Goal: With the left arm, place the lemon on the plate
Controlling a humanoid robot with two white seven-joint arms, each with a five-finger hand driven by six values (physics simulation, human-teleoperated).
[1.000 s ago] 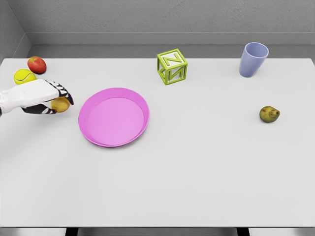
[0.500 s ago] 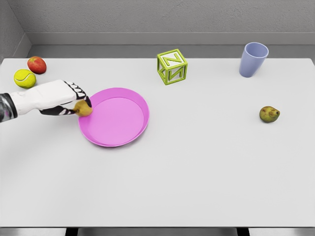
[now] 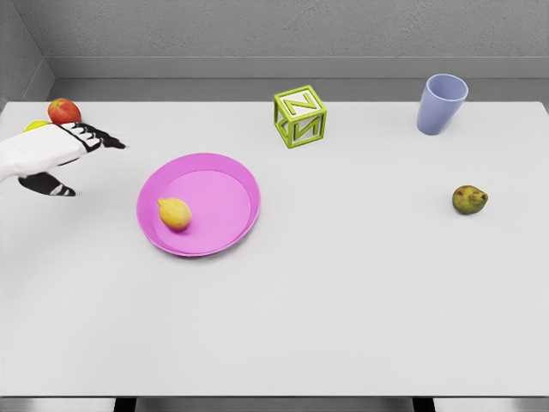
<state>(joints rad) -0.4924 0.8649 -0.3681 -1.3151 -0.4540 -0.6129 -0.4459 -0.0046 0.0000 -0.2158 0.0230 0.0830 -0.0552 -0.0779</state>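
The yellow lemon (image 3: 174, 213) lies inside the pink plate (image 3: 225, 193), on its left half. My left hand (image 3: 73, 150) hovers to the upper left of the plate, well apart from the lemon, with its fingers spread and nothing in them. Its white arm comes in from the left edge. The right arm does not show.
A red apple (image 3: 63, 111) and a yellow tennis ball (image 3: 36, 125), partly hidden by my hand, sit at the far left. A green letter block (image 3: 300, 116) stands behind the plate, a lilac cup (image 3: 442, 103) at the back right, a pear (image 3: 469, 199) at the right.
The left hand carried the lemon rightward to the plate's rim, let it go onto the plate, then drew back to the upper left with fingers spread.
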